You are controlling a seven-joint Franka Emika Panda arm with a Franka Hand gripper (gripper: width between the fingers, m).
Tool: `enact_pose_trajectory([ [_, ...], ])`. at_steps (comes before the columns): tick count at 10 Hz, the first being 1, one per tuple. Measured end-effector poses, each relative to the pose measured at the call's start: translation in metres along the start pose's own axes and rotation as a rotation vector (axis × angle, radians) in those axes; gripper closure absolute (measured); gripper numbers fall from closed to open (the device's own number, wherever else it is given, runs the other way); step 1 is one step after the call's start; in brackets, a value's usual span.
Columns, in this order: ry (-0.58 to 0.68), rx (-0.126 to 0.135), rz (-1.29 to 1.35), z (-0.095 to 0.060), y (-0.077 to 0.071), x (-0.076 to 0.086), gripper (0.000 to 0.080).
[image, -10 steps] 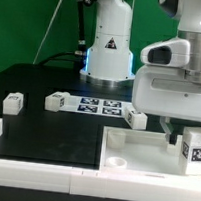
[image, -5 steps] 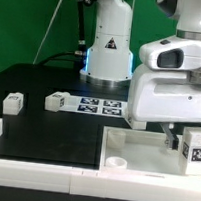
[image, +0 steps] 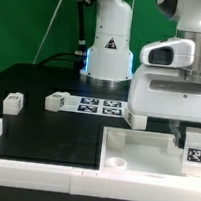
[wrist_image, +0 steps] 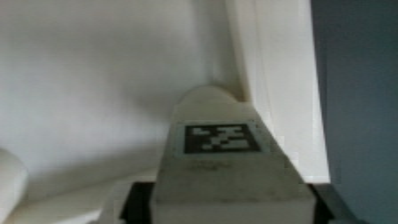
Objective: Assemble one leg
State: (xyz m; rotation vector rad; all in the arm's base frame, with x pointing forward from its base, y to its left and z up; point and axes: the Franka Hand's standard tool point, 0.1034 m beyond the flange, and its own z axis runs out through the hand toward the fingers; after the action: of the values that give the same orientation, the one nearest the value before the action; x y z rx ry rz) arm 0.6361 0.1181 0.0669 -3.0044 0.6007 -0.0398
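My gripper (image: 189,139) is shut on a leg (image: 194,151), a small white block with a square marker tag. It holds the leg upright over the right end of the white tabletop (image: 133,150), close to its right rim. In the wrist view the leg (wrist_image: 221,150) fills the space between my dark fingers (wrist_image: 141,201), with its tip at the tabletop's inner corner by the raised rim (wrist_image: 267,70). Whether the leg touches the tabletop I cannot tell. Three more legs lie on the black table, on the left (image: 13,101), in the middle (image: 56,101) and behind the tabletop (image: 135,118).
The marker board (image: 100,106) lies at the back of the black table (image: 55,134). The robot base (image: 105,54) stands behind it. A round socket (image: 115,162) sits in the tabletop's near left corner. A white ledge (image: 23,151) runs along the front.
My gripper has stayed in the same place with the leg in it. The loose legs have not moved.
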Motion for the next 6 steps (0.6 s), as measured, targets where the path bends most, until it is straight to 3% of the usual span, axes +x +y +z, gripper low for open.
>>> enact_pose_trajectory([
  [4,0.004,0.050,0.707,0.0004,0.0042,-0.0001,0.0509],
  [6,-0.007,0.051,0.906,0.0009,0.0021,-0.0019,0.0509],
])
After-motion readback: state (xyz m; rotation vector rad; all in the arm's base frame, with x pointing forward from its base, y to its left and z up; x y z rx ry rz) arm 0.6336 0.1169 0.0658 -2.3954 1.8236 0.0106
